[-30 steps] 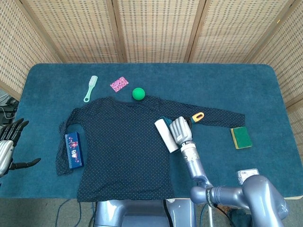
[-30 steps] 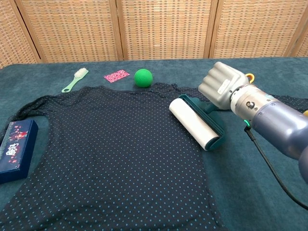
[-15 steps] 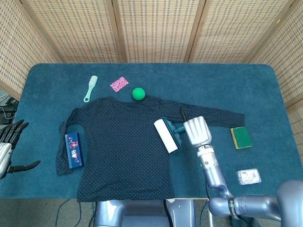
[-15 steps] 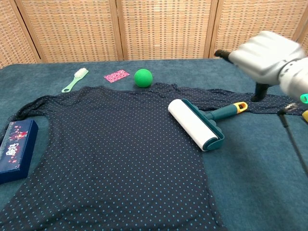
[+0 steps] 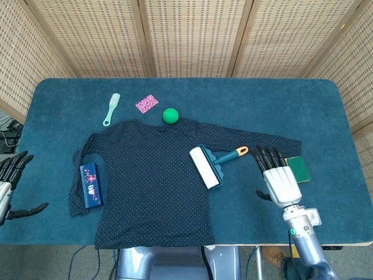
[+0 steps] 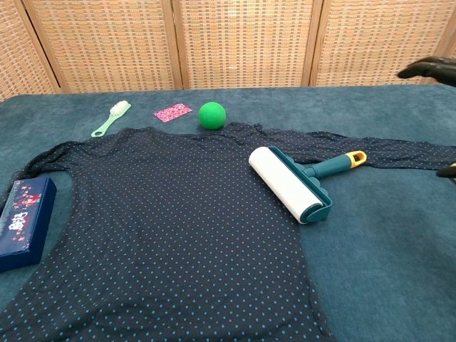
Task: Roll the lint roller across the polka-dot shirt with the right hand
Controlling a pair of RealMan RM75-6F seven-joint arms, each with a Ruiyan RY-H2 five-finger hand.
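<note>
The right hand (image 5: 281, 179) has let go and pulled back right — fingers spread, empty. The lint roller (image 5: 211, 164) lies on the shirt's (image 5: 145, 181) right edge; rolling looks finished — or needs regrasping.

A polka-dot shirt (image 5: 157, 186) lies spread flat on a blue-covered table (image 5: 326, 105), with a lint roller (image 5: 208, 165) resting on its right side, the teal handle pointing toward the robot's right hand (image 5: 278, 178). That hand hovers apart from the roller, fingers spread and holding nothing. The left hand (image 5: 9, 186) sits at the table's left edge, fingers apart. A green ball (image 5: 170, 115), pale brush (image 5: 111, 109), pink card (image 5: 147, 104), blue box (image 5: 90, 185) and green sponge (image 5: 298, 168) surround the shirt.
</note>
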